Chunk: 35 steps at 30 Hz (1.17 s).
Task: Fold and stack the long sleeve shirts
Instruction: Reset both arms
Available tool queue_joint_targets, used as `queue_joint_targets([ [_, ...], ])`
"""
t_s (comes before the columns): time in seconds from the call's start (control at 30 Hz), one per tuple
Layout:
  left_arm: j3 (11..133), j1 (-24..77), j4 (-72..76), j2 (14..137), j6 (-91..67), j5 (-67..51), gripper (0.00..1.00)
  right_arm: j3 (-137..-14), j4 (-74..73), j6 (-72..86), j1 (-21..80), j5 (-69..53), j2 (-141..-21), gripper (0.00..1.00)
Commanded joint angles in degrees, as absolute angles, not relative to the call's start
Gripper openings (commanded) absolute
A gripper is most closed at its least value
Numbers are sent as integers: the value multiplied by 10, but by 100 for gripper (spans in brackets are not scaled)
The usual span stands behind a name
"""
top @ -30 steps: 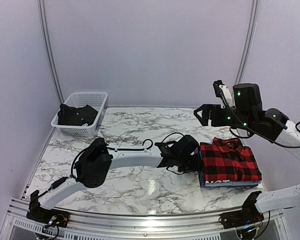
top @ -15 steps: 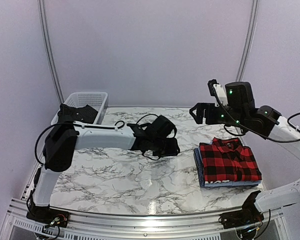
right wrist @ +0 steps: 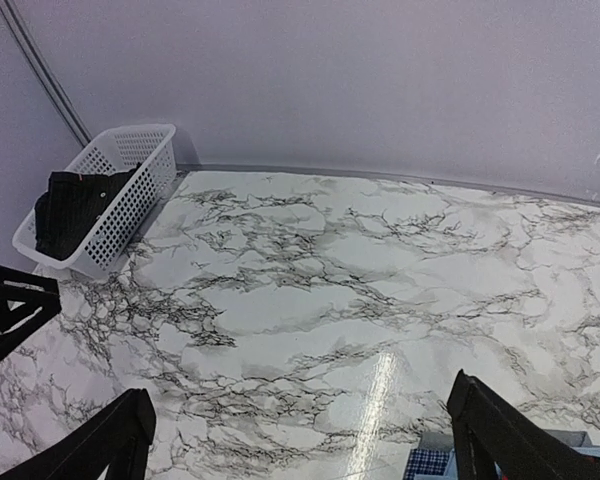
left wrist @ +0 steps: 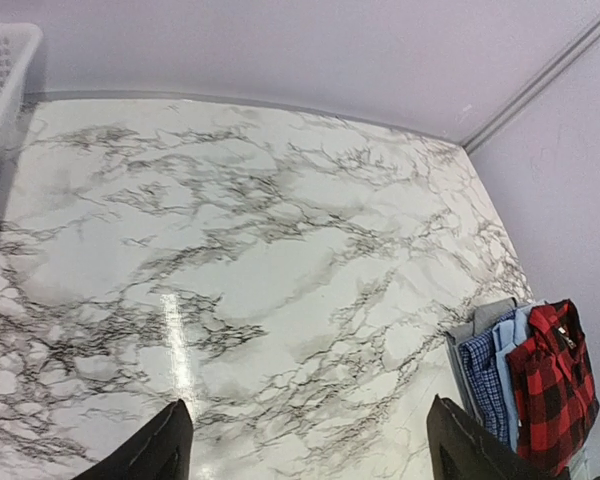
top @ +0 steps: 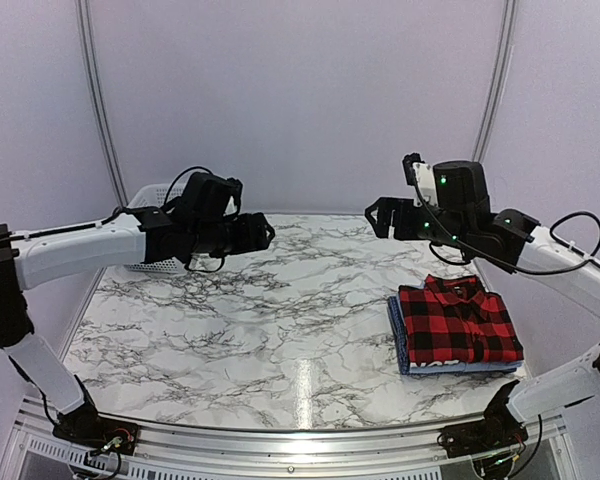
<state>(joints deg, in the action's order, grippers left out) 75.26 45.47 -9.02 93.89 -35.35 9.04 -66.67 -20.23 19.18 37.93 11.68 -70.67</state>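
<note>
A: Far-left corner of the bench [top: 280, 330]?

B: White mesh basket [right wrist: 115, 195], with a dark garment [right wrist: 73, 207] bundled inside. From the top camera the left arm hides most of it.

A: Left gripper [top: 263, 232]?

B: Held off the marble, just in front of the basket and pointing toward the right edge. Its wrist camera shows both fingers [left wrist: 162, 450] set wide apart with bare bench between them. Nothing is held.

A: Middle of the bench?

B: Grey-veined marble, with a light glare running toward the near edge.

A: Right gripper [top: 378, 216]?

B: Raised over the far-right part of the bench, aimed back toward the left edge and facing the other gripper. The two are well apart. The fingers [right wrist: 495, 435] are spread in its own view, and nothing sits between them.

A: The shirts?

B: One folded stack by the right edge, toward the near-right corner. It lies flat and neither arm touches it. The red-and-black flannel shirt [top: 458, 322] is on top, collar toward the far edge. A black band with white marks runs along its near side, too small to read. The light blue shirt [left wrist: 508, 335] is beneath, showing as a blue border on the stack's left and near sides.

A: Anything else in the stack?

B: The left wrist view shows a blue-checked layer [left wrist: 480, 375] at the left side. I cannot tell which garment it belongs to.
</note>
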Motion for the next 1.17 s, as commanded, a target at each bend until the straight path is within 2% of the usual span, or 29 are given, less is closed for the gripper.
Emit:
queue_joint_targets([
  [0.0,710,433,-82,859,-313,122,88,-680,-160,201,374,121,-720,99],
  [0.17,683,414,-83,809,-295,127,99,-670,-144,207,373,128,-726,99],
  [1.13,686,410,-108,773,-288,133,99,-695,-194,220,374,211,-767,99],
])
